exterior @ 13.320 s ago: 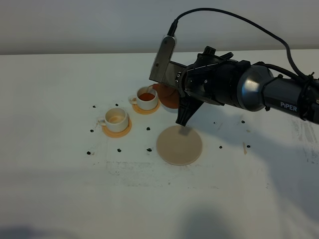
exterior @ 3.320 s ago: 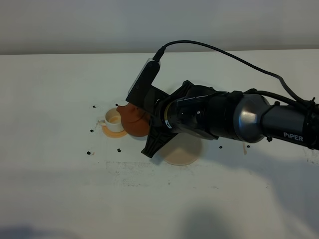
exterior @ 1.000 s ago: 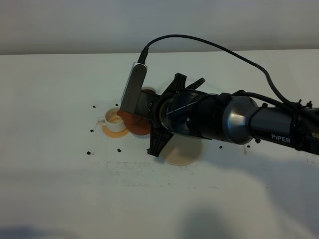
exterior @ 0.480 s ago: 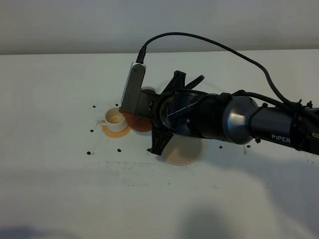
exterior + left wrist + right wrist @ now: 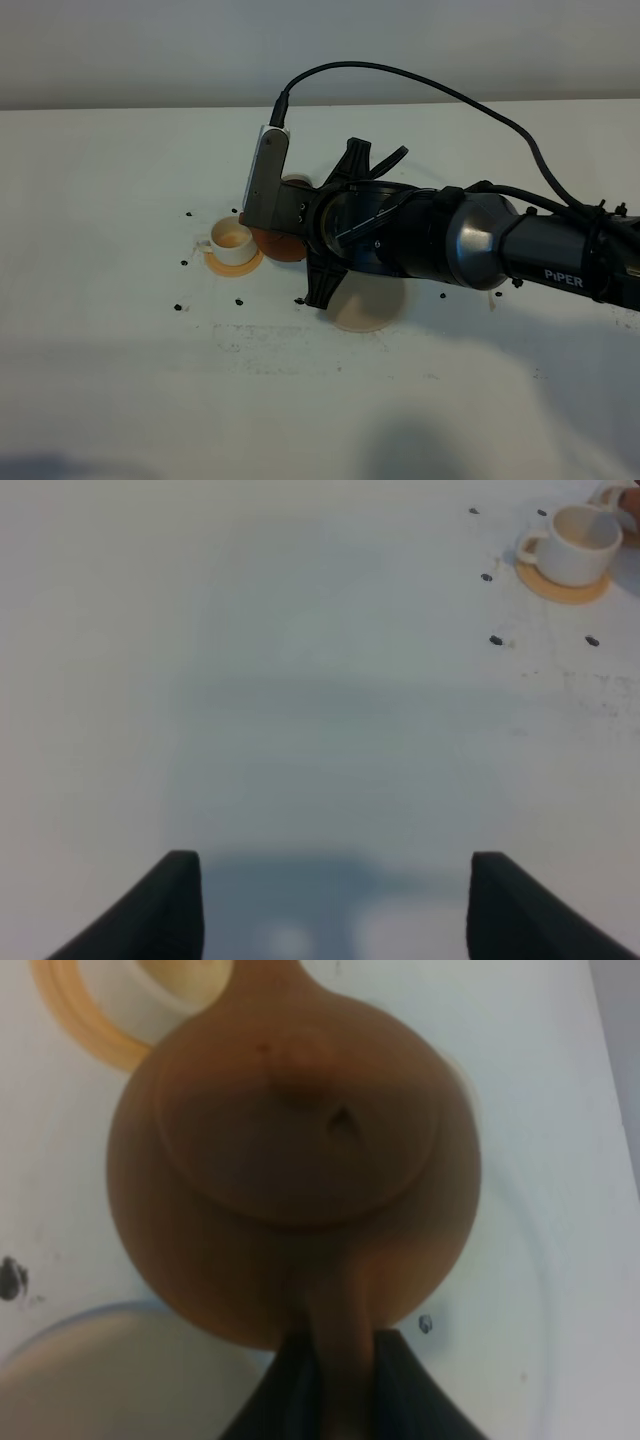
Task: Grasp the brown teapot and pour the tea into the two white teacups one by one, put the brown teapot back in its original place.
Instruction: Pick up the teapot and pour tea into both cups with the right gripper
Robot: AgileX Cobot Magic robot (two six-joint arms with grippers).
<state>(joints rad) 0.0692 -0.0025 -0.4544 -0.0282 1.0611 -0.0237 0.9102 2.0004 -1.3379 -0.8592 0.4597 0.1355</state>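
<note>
A dark robot arm reaches in from the right across a white counter point(image 5: 110, 350). Its right fingers point(image 5: 410, 1400) are clamped on the loop handle of a brown clay teapot point(image 5: 290, 1160), one finger on each side of the handle. The teapot hangs just right of a small white cup point(image 5: 232, 240), with the spout pointing toward the cup. The cup sits on an orange-tan coaster point(image 5: 213, 265) and has pale liquid inside. A wider pale coaster point(image 5: 360, 315), the teapot's resting place, lies near and to the right, partly hidden under the arm.

The left fingers point(image 5: 160, 910) are spread wide with nothing between them. They hover over bare counter well to the left.

The teapot looks rigid and brittle, and probably heavy for its size if tea remains in it. The handle is the sensible hold, but the body's weight hangs away from it and may twist in the grip. The lid looks loose and could slip when the pot tips. It should be set down gently.

The counter is flat and matte white, with small black specks around the cup and faint scuffs nearer the camera. A plain pale grey wall runs along the far edge.
</note>
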